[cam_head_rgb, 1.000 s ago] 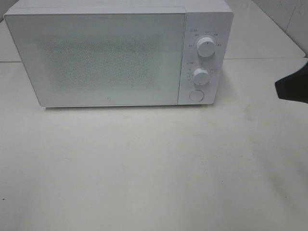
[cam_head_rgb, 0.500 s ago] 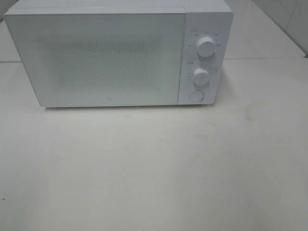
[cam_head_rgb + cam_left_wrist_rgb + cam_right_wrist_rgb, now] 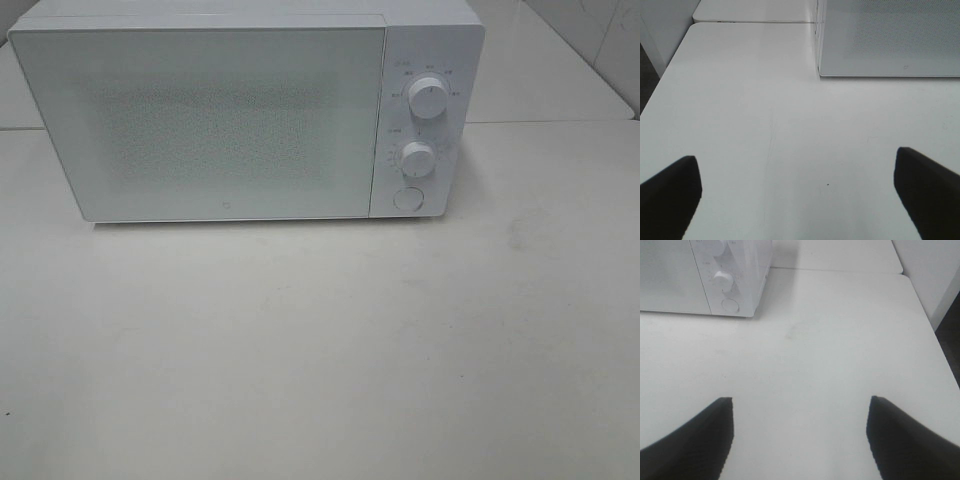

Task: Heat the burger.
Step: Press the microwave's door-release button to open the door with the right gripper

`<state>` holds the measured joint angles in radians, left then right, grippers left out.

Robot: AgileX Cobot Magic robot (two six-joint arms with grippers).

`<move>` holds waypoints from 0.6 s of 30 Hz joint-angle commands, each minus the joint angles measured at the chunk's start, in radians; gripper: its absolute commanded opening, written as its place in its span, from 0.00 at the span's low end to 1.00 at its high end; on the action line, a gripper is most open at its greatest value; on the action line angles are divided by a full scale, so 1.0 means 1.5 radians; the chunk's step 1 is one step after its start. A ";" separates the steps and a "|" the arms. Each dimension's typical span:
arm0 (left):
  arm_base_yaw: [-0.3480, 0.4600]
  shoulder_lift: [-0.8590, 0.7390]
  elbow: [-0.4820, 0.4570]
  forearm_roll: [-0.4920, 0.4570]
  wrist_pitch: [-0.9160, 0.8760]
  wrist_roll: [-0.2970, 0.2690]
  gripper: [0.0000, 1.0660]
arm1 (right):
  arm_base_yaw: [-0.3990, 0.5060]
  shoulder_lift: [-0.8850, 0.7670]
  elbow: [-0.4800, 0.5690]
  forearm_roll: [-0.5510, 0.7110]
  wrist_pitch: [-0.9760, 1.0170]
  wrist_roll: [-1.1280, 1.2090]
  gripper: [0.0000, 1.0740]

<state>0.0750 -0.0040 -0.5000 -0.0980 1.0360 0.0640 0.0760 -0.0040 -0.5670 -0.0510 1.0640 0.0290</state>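
Observation:
The burger is not in view in any frame. A white microwave (image 3: 230,115) stands at the back of the table with its door (image 3: 200,125) shut. It has two knobs (image 3: 428,98) (image 3: 417,157) and a round button (image 3: 407,198) on its right panel. The microwave also shows in the left wrist view (image 3: 890,37) and the right wrist view (image 3: 705,275). My left gripper (image 3: 797,195) is open and empty above the table. My right gripper (image 3: 800,440) is open and empty above the table. Neither gripper shows in the exterior high view.
The white table (image 3: 320,350) spreads in front of the microwave. Its left edge (image 3: 662,80) shows in the left wrist view and its right edge (image 3: 927,325) in the right wrist view. A second table top (image 3: 545,70) adjoins behind.
A second ago my right gripper showed at the right edge of the exterior high view. It has drawn back out of that view. The microwave has not changed.

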 commanded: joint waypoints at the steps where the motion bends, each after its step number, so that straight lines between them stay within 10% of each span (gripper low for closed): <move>1: -0.004 -0.016 0.002 -0.005 -0.005 -0.003 0.92 | -0.003 -0.017 0.035 -0.014 -0.016 0.001 0.69; 18: -0.004 -0.015 0.002 -0.003 -0.005 -0.003 0.92 | -0.003 -0.015 0.035 -0.017 -0.031 0.001 0.69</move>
<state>0.0750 -0.0040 -0.5000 -0.0980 1.0360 0.0640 0.0750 -0.0040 -0.5080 -0.0700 1.0340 0.0290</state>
